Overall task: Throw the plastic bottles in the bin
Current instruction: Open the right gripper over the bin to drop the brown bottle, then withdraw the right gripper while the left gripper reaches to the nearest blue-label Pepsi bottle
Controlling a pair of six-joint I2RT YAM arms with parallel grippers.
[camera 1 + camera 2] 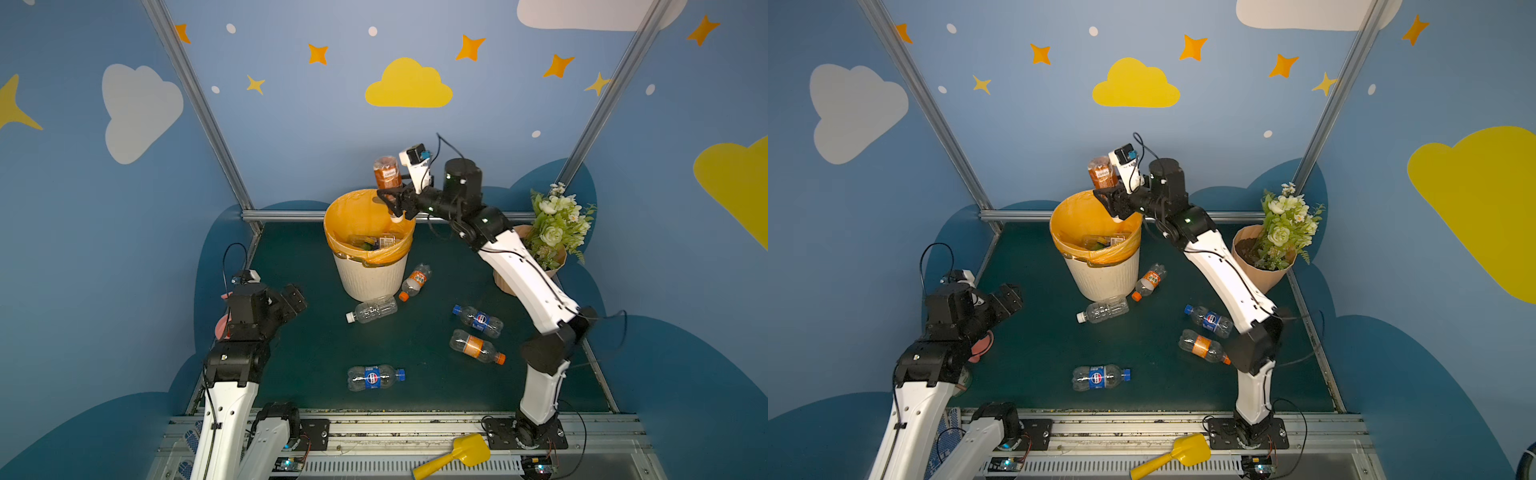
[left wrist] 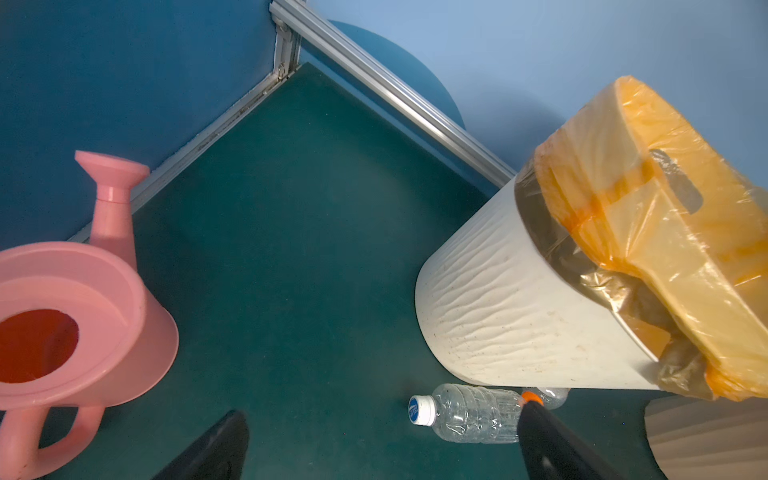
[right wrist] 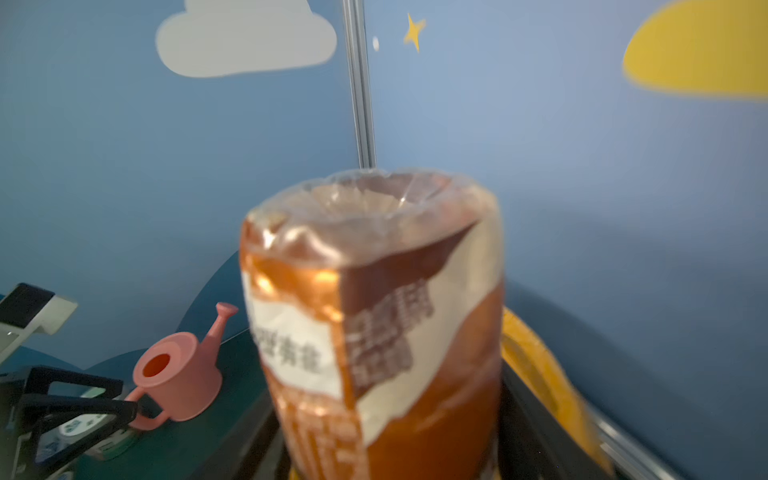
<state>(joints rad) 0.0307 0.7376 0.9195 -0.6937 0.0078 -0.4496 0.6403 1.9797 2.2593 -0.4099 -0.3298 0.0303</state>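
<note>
A brown bottle (image 1: 387, 172) stands upside down, its white cap low, over the far rim of the bin (image 1: 370, 278), a cream ribbed basket with an orange bag. It sits between the jaws of my right gripper (image 1: 395, 203). In the right wrist view the brown bottle (image 3: 374, 324) is blurred, and whether the jaws press it does not show. Several bottles lie in the bin. On the mat lie a clear white-capped bottle (image 1: 372, 309), two orange-labelled ones (image 1: 415, 280) (image 1: 476, 347) and two blue-labelled ones (image 1: 478, 320) (image 1: 374, 377). My left gripper (image 1: 293, 297) hangs open at the left, empty.
A pink watering can (image 2: 75, 316) stands at the left wall behind my left arm. A peach pot of flowers (image 1: 548, 232) fills the far right corner beside my right arm. A yellow scoop (image 1: 457, 455) lies on the front rail.
</note>
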